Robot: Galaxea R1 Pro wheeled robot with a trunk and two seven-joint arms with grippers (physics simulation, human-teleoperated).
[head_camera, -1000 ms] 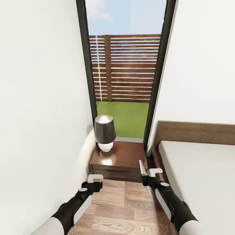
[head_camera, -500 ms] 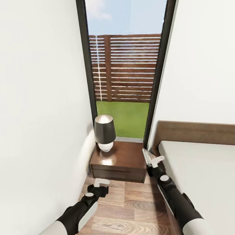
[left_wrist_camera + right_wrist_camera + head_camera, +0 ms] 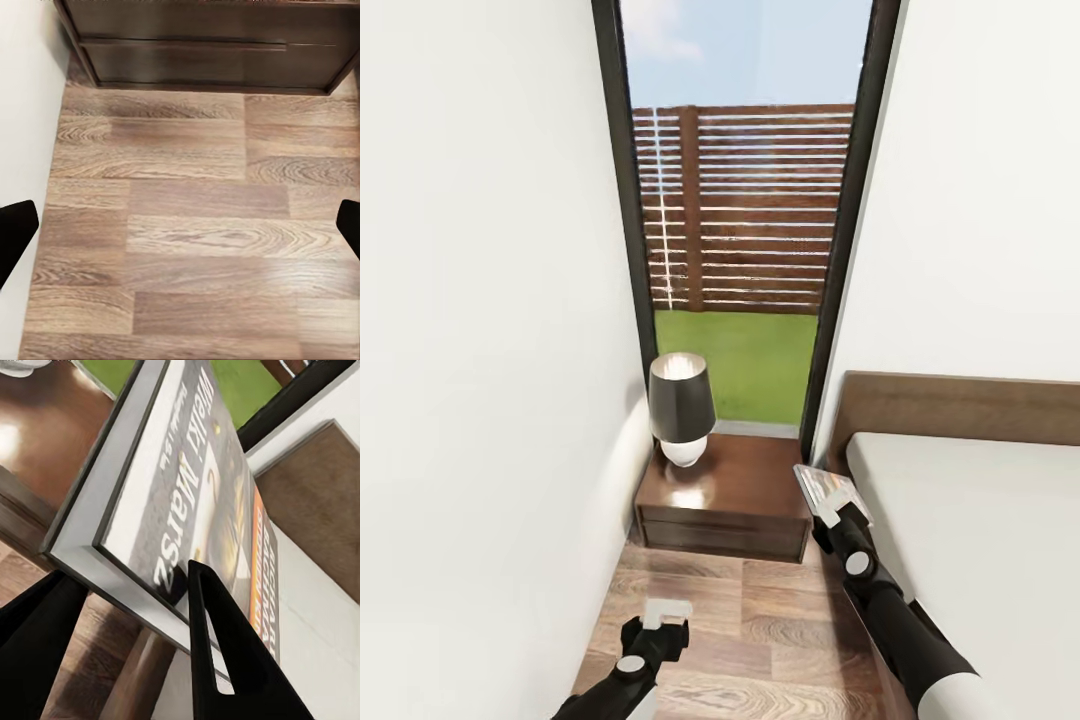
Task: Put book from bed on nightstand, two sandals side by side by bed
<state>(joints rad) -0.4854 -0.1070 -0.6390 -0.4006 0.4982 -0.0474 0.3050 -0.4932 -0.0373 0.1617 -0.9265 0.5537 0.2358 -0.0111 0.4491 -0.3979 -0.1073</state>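
Note:
My right gripper (image 3: pixel 838 506) is shut on the book (image 3: pixel 826 488), a thick hardcover with white lettering and an orange band (image 3: pixel 202 502). It holds the book tilted in the air above the gap between the nightstand (image 3: pixel 725 488) and the bed (image 3: pixel 980 560), at the nightstand's right edge. One black finger (image 3: pixel 225 660) lies across the cover. My left gripper (image 3: pixel 665 612) hangs open over the wood floor in front of the nightstand's drawer fronts (image 3: pixel 210 45), with nothing between its fingertips (image 3: pixel 15 232). The sandals are out of view.
A lamp (image 3: pixel 680 405) with a dark shade and white base stands at the back left of the nightstand. A white wall runs close along the left. A tall black-framed window (image 3: pixel 745 210) is behind the nightstand. The brown headboard (image 3: pixel 960 405) meets the right wall.
My right gripper has carried the book forward and up to the nightstand's right edge, and the cover has turned flatter. My left arm has drawn back and lower toward me.

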